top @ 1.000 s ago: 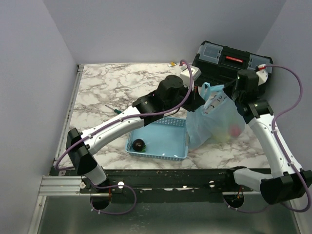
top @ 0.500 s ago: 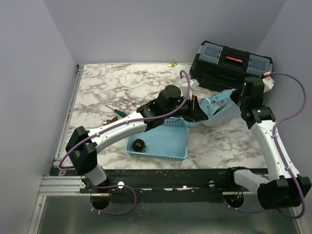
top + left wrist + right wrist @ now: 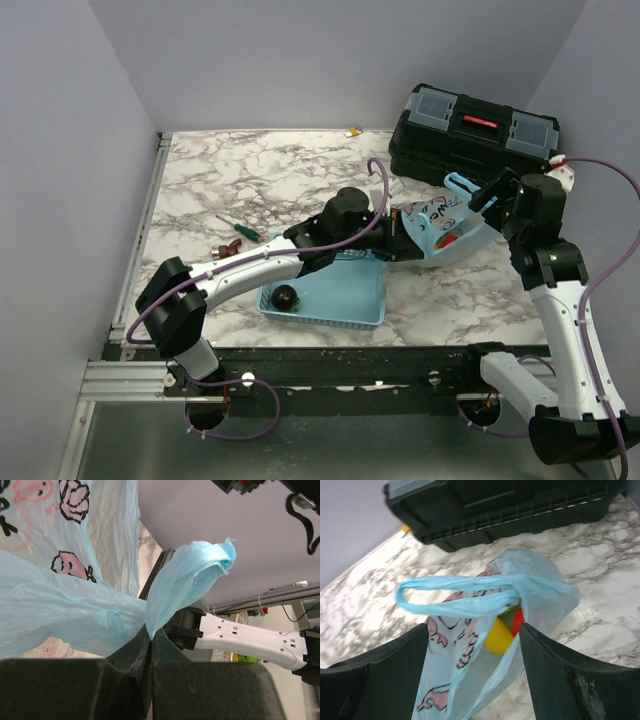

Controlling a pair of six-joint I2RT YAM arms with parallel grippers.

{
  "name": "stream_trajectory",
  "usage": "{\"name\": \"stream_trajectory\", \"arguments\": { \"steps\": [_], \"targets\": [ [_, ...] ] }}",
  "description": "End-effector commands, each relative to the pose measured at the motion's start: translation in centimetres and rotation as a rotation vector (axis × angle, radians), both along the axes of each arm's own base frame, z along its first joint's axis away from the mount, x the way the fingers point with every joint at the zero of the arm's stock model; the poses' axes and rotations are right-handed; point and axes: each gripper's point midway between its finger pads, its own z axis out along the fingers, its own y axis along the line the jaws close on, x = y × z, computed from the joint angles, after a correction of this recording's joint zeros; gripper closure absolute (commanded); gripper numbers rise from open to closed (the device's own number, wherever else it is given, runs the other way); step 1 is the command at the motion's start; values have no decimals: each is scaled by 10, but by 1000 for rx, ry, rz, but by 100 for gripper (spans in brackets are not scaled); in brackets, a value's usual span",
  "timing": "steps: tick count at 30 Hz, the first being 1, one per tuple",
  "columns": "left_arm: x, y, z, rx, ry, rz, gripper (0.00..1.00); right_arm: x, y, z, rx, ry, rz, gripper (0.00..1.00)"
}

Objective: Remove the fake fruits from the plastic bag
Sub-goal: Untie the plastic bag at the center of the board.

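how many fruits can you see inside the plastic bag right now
3: a yellow fruit, a red fruit right beside it and part of a green one behind them, all inside the plastic bag near its opening. More may be hidden behind the plastic.

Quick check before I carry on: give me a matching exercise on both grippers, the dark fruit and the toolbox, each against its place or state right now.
Column one:
1 dark round fruit
2 left gripper
3 black toolbox
4 right gripper

Column two:
A shut on the plastic bag
B in the blue basket
C open, by the bag's handle loop
D at the table's far right

Pairs: 1-B; 2-A; 3-D; 4-C
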Motion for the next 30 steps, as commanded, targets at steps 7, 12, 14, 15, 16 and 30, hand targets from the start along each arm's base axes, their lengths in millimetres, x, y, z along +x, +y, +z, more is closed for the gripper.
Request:
{"name": "stream_trajectory", "arguments": {
  "steps": [7,12,14,15,16,30],
  "targets": [
    [10,10,33,4,-150,42,64,-45,79,8,149,66,464,20],
    [22,20,30,120,-203,85,29,-47,85,-22,190,145,488,28],
    [25,23,32,146,-234,97,20,-48,87,-27,199,149,493,30],
    [25,23,33,150,-247,91,18,-49,86,-30,201,151,486,31],
    [23,21,34,157,-265,80,16,-49,85,-31,203,146,475,31],
    [-6,-6,47,345,-802,-43,1,-45,119,-5,498,23,515,40]
  ]
}}
